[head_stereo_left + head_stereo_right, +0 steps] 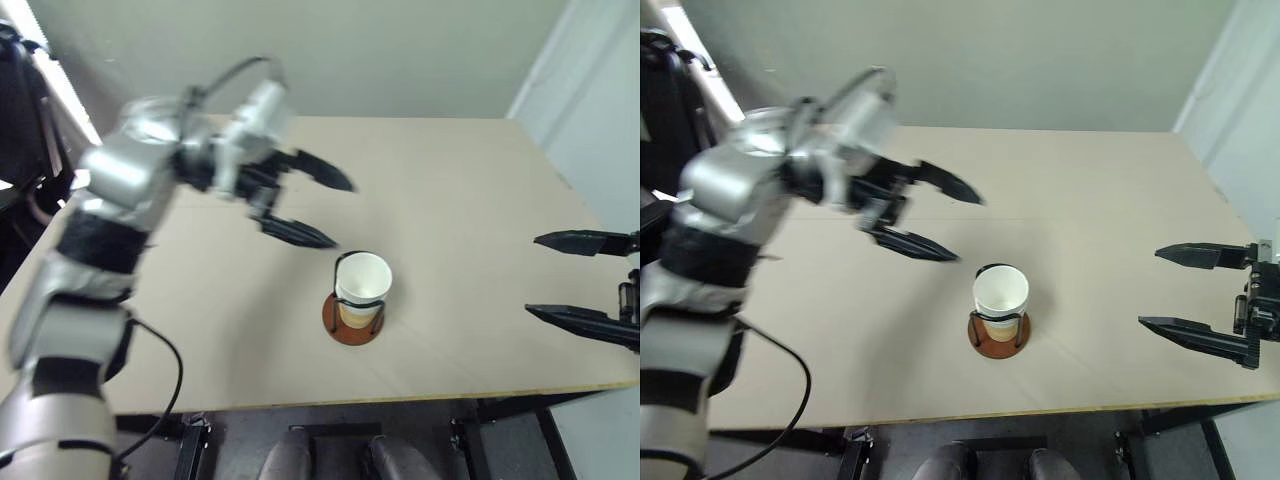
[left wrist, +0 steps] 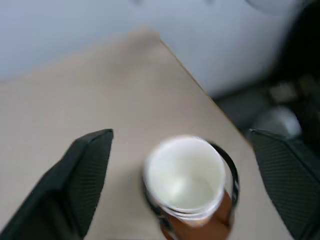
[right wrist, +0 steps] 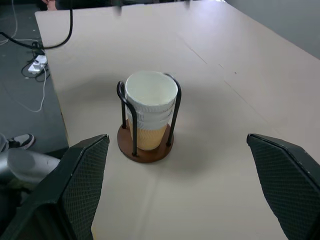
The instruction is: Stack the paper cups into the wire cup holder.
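Paper cups [image 3: 150,107] nested in the wire cup holder [image 3: 145,149] near the table's [image 1: 470,200] front edge; left gripper [image 1: 312,205] and right gripper [image 1: 1190,290] spread, empty.

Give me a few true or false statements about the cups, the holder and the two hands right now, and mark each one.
1. The paper cups sit nested inside the wire cup holder. True.
2. The left hand is closed on a cup. False: its fingers are spread and hold nothing.
3. The right hand is open, off to the side of the holder. True.
4. The holder lies tipped over on the table. False: it stands upright on its round base.
5. A loose cup lies beside the holder. False: all visible cups are in the stack.
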Tool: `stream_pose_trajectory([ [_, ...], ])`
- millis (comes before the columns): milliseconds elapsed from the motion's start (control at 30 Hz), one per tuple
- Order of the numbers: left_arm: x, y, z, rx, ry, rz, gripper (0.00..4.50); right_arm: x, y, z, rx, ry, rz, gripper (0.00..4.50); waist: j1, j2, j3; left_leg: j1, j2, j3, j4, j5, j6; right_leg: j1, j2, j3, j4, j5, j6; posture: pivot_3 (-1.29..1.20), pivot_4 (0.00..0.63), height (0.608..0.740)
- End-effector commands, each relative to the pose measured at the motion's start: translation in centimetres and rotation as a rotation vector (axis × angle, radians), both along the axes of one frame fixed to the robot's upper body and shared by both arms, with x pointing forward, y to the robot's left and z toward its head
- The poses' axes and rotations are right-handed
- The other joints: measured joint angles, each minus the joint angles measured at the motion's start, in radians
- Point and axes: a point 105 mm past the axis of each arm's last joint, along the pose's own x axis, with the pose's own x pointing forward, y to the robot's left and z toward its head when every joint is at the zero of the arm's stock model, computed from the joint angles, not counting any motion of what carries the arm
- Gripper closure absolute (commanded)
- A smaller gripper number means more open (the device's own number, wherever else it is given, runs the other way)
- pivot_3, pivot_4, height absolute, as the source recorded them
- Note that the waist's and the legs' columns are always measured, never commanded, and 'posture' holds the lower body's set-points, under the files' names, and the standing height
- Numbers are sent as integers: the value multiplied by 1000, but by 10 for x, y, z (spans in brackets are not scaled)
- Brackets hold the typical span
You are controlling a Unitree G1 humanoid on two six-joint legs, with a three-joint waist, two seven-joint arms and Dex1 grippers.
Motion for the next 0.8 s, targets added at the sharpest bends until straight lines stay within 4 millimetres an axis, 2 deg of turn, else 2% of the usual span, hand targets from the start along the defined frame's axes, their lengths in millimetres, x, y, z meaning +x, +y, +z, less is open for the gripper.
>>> stream_pose_trajectory([
  [33, -1, 41, -7, -62, 61, 201, 35, 5, -6, -3, -5, -4, -19, 0, -10, 1, 0, 1, 0, 0, -1, 0, 0, 0, 0, 0, 0, -1, -1, 0, 150, 740],
  [133, 2, 76, -26, -141, 135, 396, 35, 17, -15, -2, 43, -27, -57, 0, -4, 0, 0, 1, 0, 0, -2, 2, -2, -1, 0, 0, 1, -2, 0, 0, 150, 740],
  [233, -3, 101, -40, -253, 217, 493, 35, 26, -25, -6, 85, -31, -85, 0, 5, -1, 1, 0, 0, -1, -2, 2, -1, 0, 0, 0, 1, -2, -1, 0, 150, 740],
  [300, -19, 118, -55, -274, 291, 526, 35, 33, -32, -13, 73, -3, -91, 0, 3, -1, 0, 1, 0, -1, -1, 2, -1, 0, 0, 0, 1, -1, -2, 0, 150, 740],
  [367, -29, 130, -64, -230, 306, 571, 35, 38, -34, -12, 68, 2, -72, 0, 1, -1, 0, 1, 0, -1, -1, 2, -1, 0, 0, 0, 1, -1, -3, 0, 150, 740],
  [600, -53, 149, -61, -157, 301, 623, 35, 47, -36, -1, 73, -11, -20, 0, 5, -1, 1, 1, 1, -2, -3, 2, -1, -1, 1, -1, 2, 2, -9, 0, 150, 740],
  [800, -61, 143, -64, -155, 308, 616, 35, 53, -34, 2, 75, -2, 10, 0, 4, -1, 1, 2, 1, -2, -3, 3, -3, -2, 1, -1, 2, 5, -14, 0, 150, 740],
])
